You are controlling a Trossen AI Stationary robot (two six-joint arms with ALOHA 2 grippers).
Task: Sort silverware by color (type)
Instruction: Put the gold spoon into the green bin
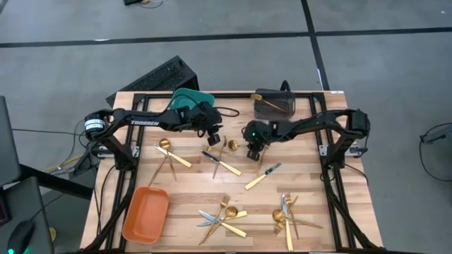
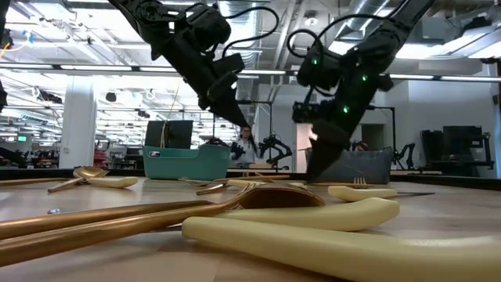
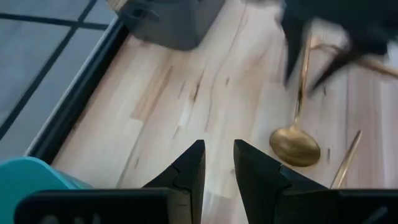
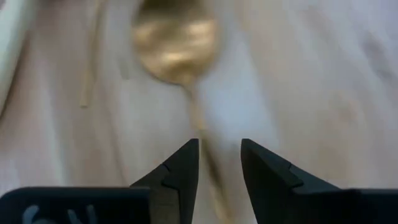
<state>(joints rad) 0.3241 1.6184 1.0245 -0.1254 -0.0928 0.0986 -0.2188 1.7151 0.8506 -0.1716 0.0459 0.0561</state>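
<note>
The desk (image 1: 311, 190) is pale, matt wood planking with visible grain. A spoon (image 3: 295, 144) near the teal bin (image 1: 185, 100) looks like polished gold metal. The orange bin (image 1: 145, 214) appears smooth plastic.

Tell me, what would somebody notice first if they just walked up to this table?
Two dark robot arms meet over the middle of the wooden table, the left claw and right claw both open above a gold spoon. Shiny gold cutlery lies scattered around, and an orange bin sits at the front left.
</note>
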